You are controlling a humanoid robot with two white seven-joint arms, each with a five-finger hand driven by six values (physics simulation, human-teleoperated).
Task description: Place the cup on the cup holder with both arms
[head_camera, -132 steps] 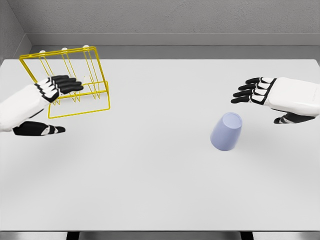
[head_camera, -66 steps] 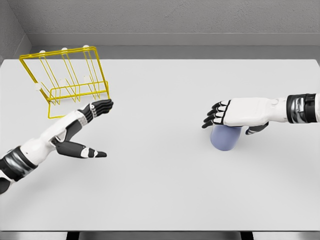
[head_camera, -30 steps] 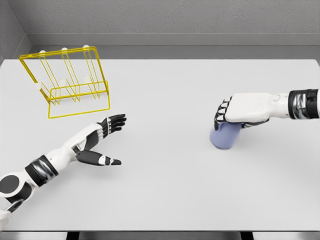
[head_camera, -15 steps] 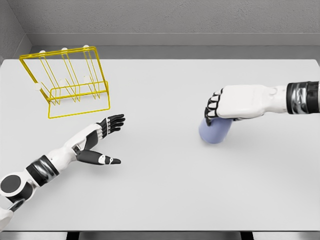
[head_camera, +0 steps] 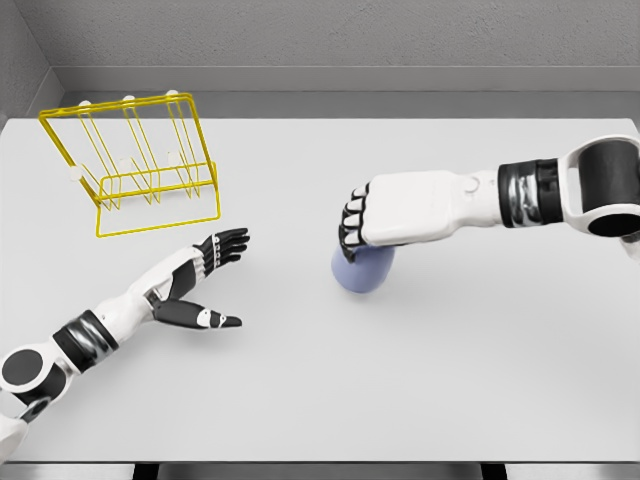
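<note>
A pale lavender cup [head_camera: 362,272] hangs near the table's middle, mostly covered from above by my right hand [head_camera: 372,228], whose black fingers are curled around it. The yellow wire cup holder [head_camera: 135,162] stands at the far left of the white table [head_camera: 320,380], with several upright prongs tipped in white. My left hand [head_camera: 210,280] lies low over the table in front of the holder, palm sideways, fingers spread and holding nothing. A wide gap separates it from the cup.
A grey wall runs along the table's far edge and up the left side behind the holder. Nothing else stands on the table.
My right hand closed on the cup and has carried it leftward toward the table's middle. The left arm swung down from the holder earlier and has stayed still for the last second.
</note>
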